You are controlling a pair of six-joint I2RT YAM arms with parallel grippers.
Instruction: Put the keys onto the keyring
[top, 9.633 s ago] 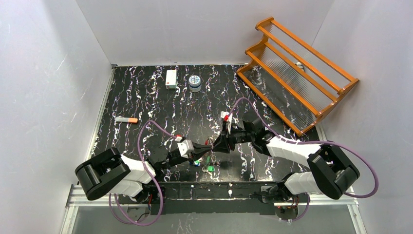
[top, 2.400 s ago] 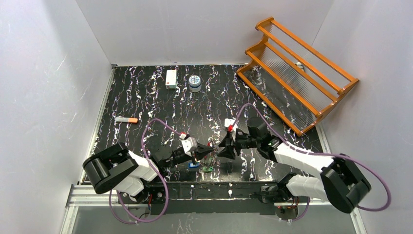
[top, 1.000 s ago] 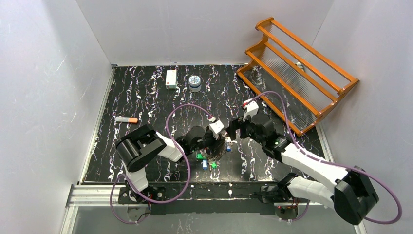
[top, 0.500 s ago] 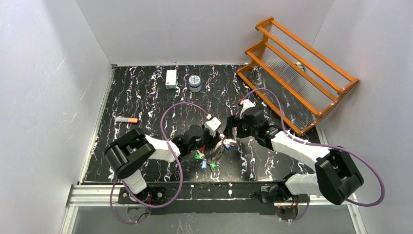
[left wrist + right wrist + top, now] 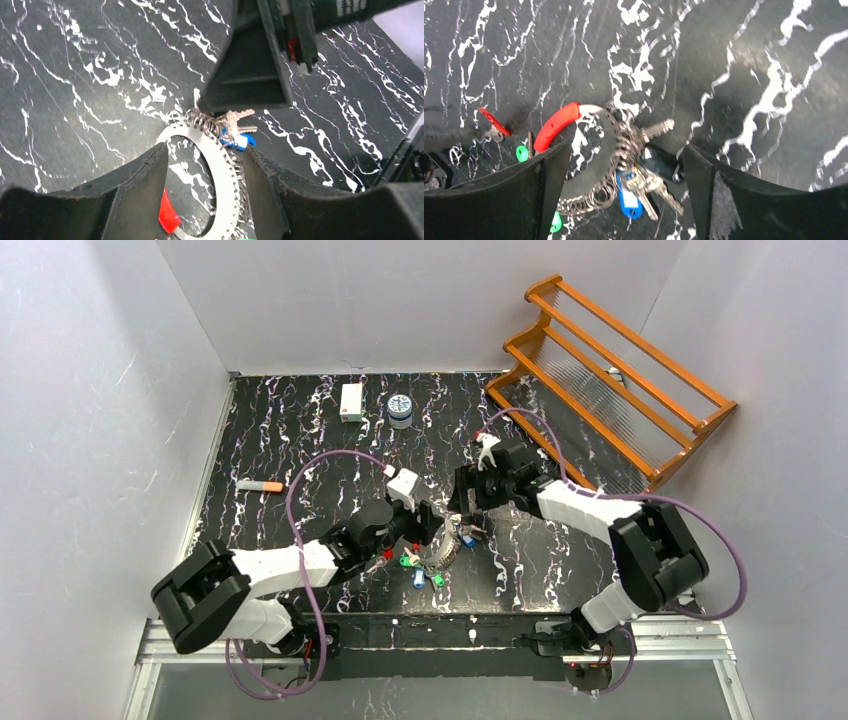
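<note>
The keyring (image 5: 220, 172) is a flat silver ring with a row of holes, many small wire rings and a red section (image 5: 556, 122). It lies on the black marbled table (image 5: 300, 440). Silver keys (image 5: 659, 131) and a blue tag (image 5: 629, 200) hang from it. Green caps (image 5: 408, 561) and a red tag (image 5: 494, 122) lie beside the keyring (image 5: 440, 555). My left gripper (image 5: 205, 150) is open and is held above the ring. My right gripper (image 5: 624, 149) is open just above the bunch of keys. The two grippers, left (image 5: 430, 530) and right (image 5: 462, 523), nearly meet over the ring.
An orange wooden rack (image 5: 620, 390) leans at the back right. A white box (image 5: 351, 401) and a small round tin (image 5: 401, 408) stand at the back. An orange-capped tube (image 5: 260, 485) lies at the left. White walls enclose the table.
My left gripper has opened and let go of the ring, which lies on the table. The left arm has drawn back to the left. The right gripper has come in over the keys.
</note>
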